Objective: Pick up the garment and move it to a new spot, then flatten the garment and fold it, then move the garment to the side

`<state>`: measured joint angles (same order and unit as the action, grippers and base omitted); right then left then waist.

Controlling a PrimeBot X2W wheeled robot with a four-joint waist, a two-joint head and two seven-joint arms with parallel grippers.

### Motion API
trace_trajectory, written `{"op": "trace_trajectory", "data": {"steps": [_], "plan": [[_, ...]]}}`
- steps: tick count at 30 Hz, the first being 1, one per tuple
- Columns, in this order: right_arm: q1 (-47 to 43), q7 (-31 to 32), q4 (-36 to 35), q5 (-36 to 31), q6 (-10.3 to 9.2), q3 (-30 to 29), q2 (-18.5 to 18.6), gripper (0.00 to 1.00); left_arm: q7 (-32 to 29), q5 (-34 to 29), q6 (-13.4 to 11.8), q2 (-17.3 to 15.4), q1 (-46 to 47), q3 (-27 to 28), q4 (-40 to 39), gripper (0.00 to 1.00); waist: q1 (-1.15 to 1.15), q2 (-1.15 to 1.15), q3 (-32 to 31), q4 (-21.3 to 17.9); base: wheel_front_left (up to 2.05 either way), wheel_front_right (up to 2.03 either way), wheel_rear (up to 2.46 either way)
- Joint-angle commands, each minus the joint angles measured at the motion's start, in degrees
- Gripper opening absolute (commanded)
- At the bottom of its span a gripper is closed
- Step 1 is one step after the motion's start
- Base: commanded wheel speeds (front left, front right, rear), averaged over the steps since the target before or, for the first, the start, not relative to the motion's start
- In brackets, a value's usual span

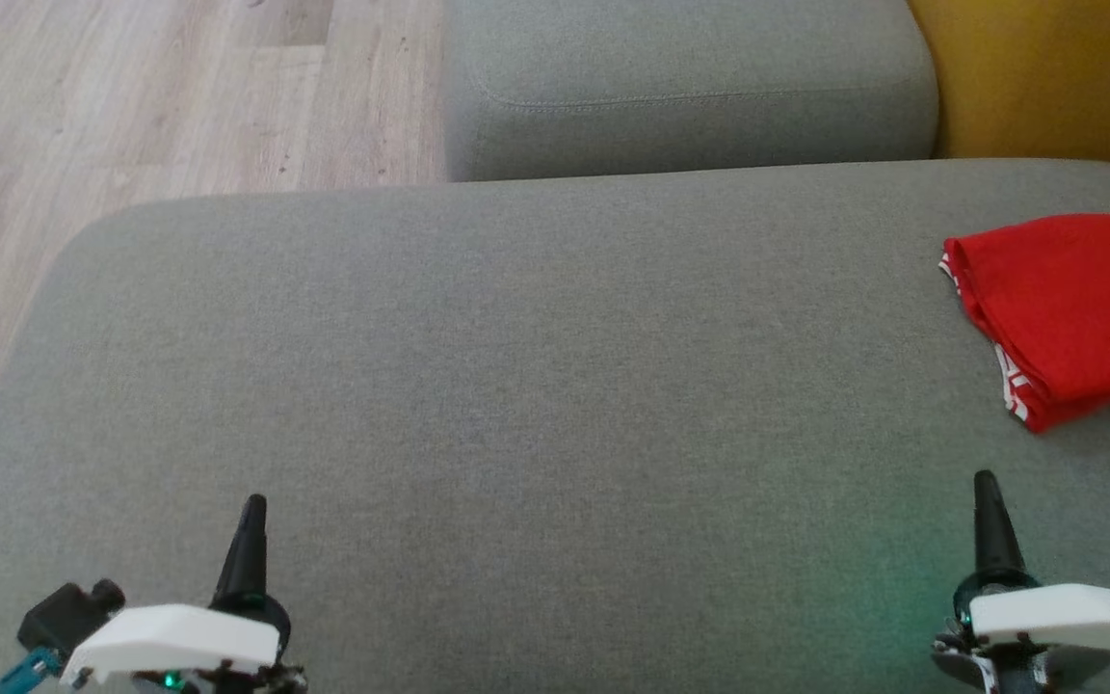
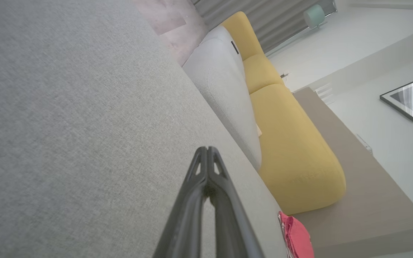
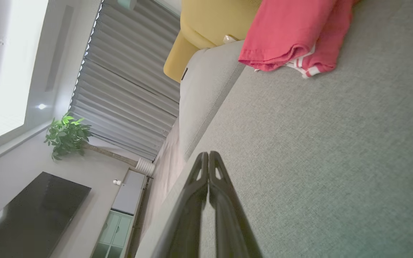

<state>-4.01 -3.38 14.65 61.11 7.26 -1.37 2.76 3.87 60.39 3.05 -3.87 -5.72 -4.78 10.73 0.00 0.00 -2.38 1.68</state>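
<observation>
The garment (image 1: 1070, 308) is red with white striped trim, folded into a compact bundle at the right edge of the grey cushion (image 1: 516, 386). It also lies at the top of the right wrist view as the garment (image 3: 292, 32), and a corner of the garment (image 2: 296, 236) peeks in low in the left wrist view. My left gripper (image 1: 251, 511) is shut and holds nothing, low at the near left of the cushion. My right gripper (image 1: 987, 492) is shut with nothing in it, at the near right, a short way in front of the garment.
A second grey cushion (image 1: 690, 87) sits behind the first. Yellow sofa cushions (image 2: 292, 150) lie beyond it at the right. Wooden floor (image 1: 131, 106) runs past the cushion's far left edge. A plant (image 3: 66, 134) and a dark screen (image 3: 31, 211) stand farther off.
</observation>
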Motion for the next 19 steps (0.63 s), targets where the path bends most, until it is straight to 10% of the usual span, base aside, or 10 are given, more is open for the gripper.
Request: {"op": "trace_trajectory", "data": {"steps": [1, 19], "plan": [[3.81, 0.74, -1.75, 1.80, 0.15, 0.26, 1.29, 0.00, -0.44, 1.75, 0.53, -0.94, 3.42, 1.87, -1.47, 0.00, 0.00, 0.00, 0.07, -0.05, 0.00, 0.00, 0.00], [6.22, 3.72, -1.35, 13.73, 0.18, -1.15, 1.34, 0.00, -3.45, 14.27, 2.04, -0.94, 6.63, 4.49, 0.33, 0.00, 0.00, 0.00, 1.04, -0.68, 0.00, 0.00, 0.00]]}}
